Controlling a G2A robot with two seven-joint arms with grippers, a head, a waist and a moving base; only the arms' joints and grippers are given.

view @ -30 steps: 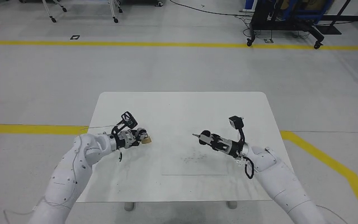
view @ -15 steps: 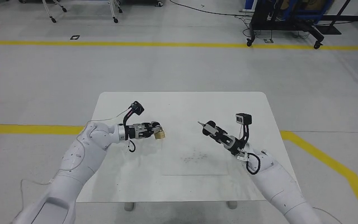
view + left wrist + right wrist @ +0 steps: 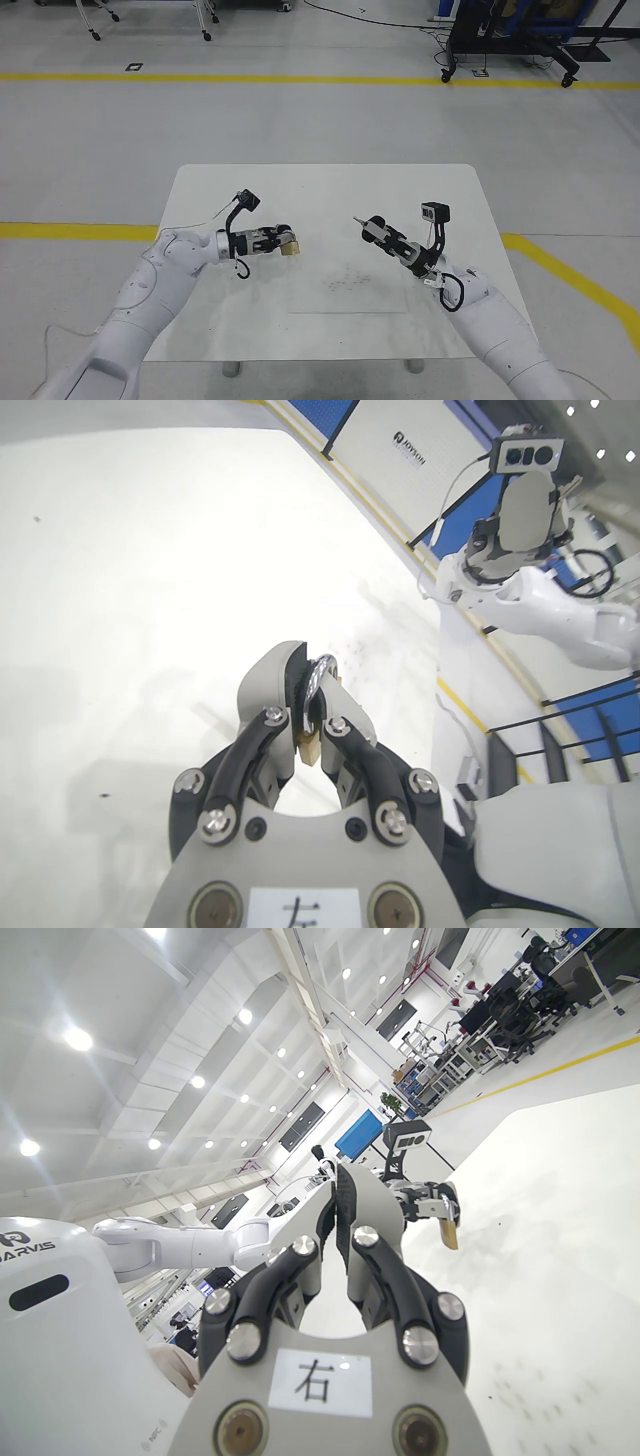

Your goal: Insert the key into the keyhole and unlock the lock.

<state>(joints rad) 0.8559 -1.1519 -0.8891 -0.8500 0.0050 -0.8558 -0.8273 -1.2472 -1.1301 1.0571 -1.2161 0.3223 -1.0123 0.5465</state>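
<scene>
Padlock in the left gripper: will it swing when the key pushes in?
Probably pivots: the left gripper pinches the padlock by its round shackle, so the brass body may swing from the key. Solid-looking metal, likely heavy for its size; the shiny shackle might slip.

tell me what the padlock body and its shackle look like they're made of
Lock body: probably brass, going by its dull golden-yellow colour. Shackle: likely steel, chromed or polished, since the curved bar is silvery and shows bright highlights.
</scene>
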